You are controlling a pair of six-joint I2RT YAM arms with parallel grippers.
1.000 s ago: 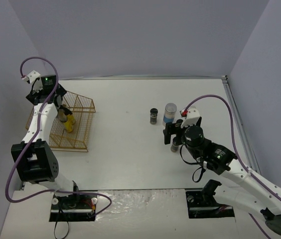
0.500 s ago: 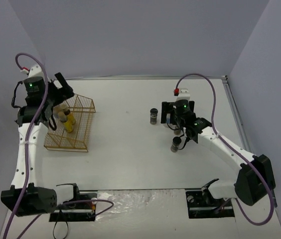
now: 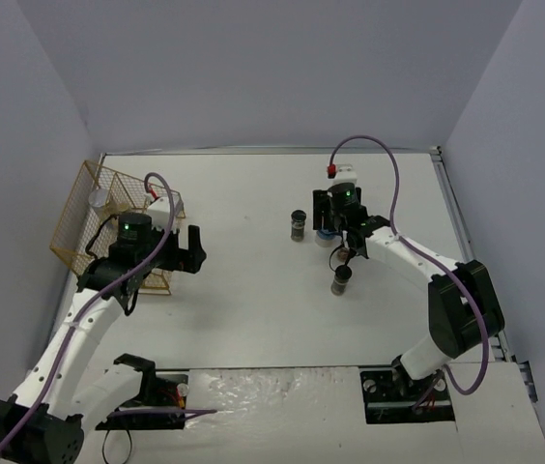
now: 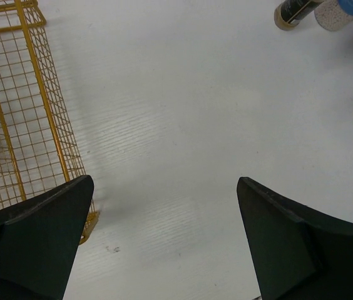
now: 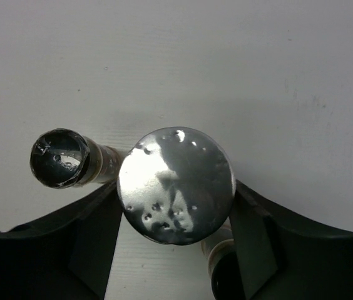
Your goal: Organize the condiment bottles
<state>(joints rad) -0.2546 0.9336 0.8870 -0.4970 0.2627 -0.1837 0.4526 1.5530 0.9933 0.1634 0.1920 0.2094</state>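
My right gripper (image 3: 333,228) (image 5: 176,195) is shut on a clear jar with a grey lid (image 5: 176,185) and blue label (image 3: 327,240); its fingers press the lid from both sides. Short dark jars stand close by: one to the left (image 3: 298,223) (image 5: 61,157), one nearer (image 3: 341,280), and one right under the right finger (image 5: 225,275). My left gripper (image 3: 193,253) (image 4: 164,231) hangs open above bare table, just right of the gold wire rack (image 3: 161,208). Another grey-lidded jar (image 3: 99,198) sits in the rack's far left corner.
The rack's mesh (image 4: 20,112) fills the left of the left wrist view, its corner beside my left finger. The jar cluster (image 4: 345,9) shows at the top right of that view. Grey walls enclose the white table (image 3: 243,319) on three sides.
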